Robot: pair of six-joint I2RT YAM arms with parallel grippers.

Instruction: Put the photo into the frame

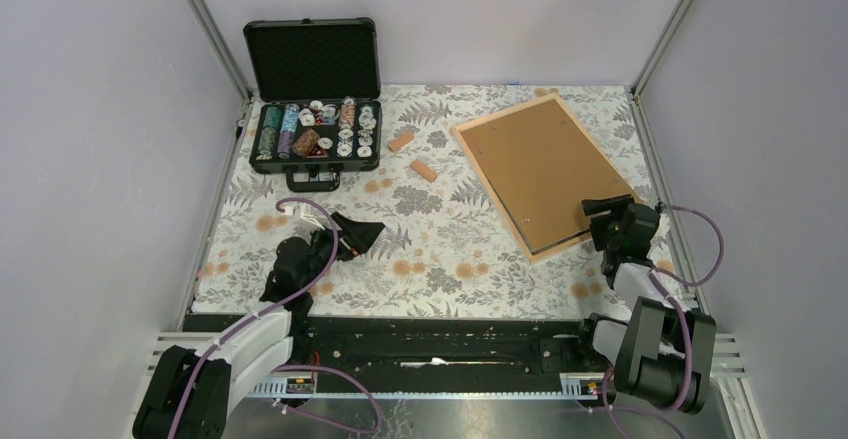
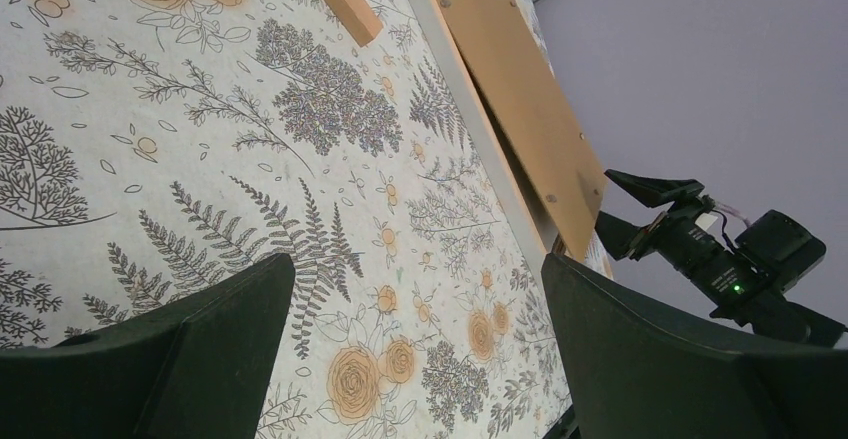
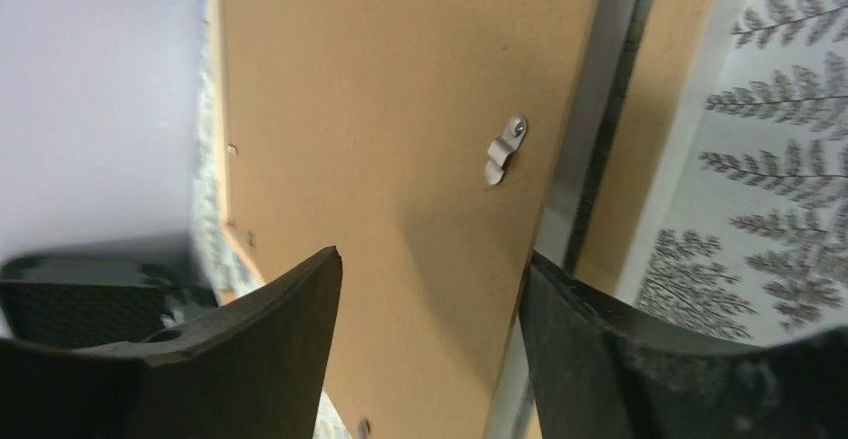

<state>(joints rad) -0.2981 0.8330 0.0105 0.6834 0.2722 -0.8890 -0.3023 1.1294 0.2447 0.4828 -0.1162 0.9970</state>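
The frame (image 1: 491,194) is seen lying flat at the upper right of the top view, turned at an angle on the flowered tabletop (image 1: 430,249). Its opening is filled by a plain brown backing board (image 1: 540,164). A small metal clip (image 3: 505,149) is fixed to that board in the right wrist view. A thin grey strip is shown between board and pale wood along the lower edge. Whether it belongs to the photo cannot be told, and the photo itself cannot be made out anywhere.

The right tool (image 1: 603,211) is placed at the lower right corner of the frame. Its jaws are spread wide with nothing clamped, and the board is seen between them. Contact with the board cannot be judged.

The left tool (image 1: 358,234) is held over the tabletop at lower left, jaws apart and empty.

A black case (image 1: 312,59) with chips stands open at upper left. Two small wooden blocks (image 1: 401,141) (image 1: 424,170) lie between it and the frame.
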